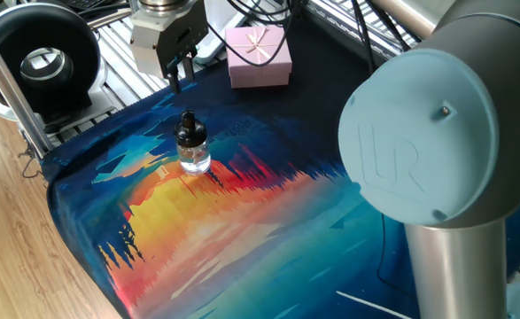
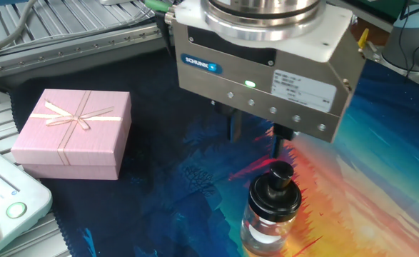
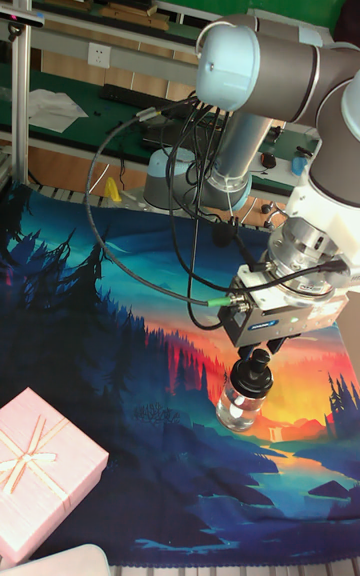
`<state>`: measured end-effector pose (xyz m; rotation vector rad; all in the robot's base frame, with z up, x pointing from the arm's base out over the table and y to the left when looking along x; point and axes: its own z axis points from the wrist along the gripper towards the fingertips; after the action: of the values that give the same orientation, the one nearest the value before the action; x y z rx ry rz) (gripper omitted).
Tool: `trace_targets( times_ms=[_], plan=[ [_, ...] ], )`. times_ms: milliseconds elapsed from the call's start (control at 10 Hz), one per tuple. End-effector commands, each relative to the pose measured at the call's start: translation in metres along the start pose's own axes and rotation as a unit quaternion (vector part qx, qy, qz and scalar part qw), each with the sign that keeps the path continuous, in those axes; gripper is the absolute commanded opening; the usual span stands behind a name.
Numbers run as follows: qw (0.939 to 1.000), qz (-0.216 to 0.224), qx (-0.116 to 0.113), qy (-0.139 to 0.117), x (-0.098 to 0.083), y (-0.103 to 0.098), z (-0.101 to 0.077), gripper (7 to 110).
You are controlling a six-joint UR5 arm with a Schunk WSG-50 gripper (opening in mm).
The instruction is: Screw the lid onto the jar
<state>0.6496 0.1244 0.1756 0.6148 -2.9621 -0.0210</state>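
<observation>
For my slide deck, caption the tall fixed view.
Open pincer above the lid sitting on the jar, pink gift box nearby.

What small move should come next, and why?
Probably pull the arm clear and stop. The black lid already sits on the glass jar, which stands upright on the printed mat, and the gripper hangs above it with its jaws open and empty.

Clear glossy glass jar (image 2: 266, 228) with shiny black plastic lid (image 2: 275, 189); brushed metal gripper (image 2: 254, 137) body (matt); printed cloth mat (image 1: 242, 230).
</observation>
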Motion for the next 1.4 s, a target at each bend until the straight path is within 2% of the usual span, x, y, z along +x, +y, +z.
trace_targets(
  times_ms=[0,200,600,900,1100,1300],
  plan=[
    [0.9999,0.011,0.005,0.001,0.001,-0.004,-0.002,44],
    [0.9999,0.014,0.003,0.007,0.003,-0.003,-0.002,44],
    [0.9997,0.022,-0.005,0.007,-0.034,0.012,-0.009,44],
    [0.9997,0.020,-0.009,-0.011,-0.014,0.018,0.009,44],
    [0.9997,0.022,-0.003,-0.005,0.005,0.021,0.015,44],
    [0.9997,0.025,-0.006,-0.002,0.011,0.025,0.019,44]
  ],
)
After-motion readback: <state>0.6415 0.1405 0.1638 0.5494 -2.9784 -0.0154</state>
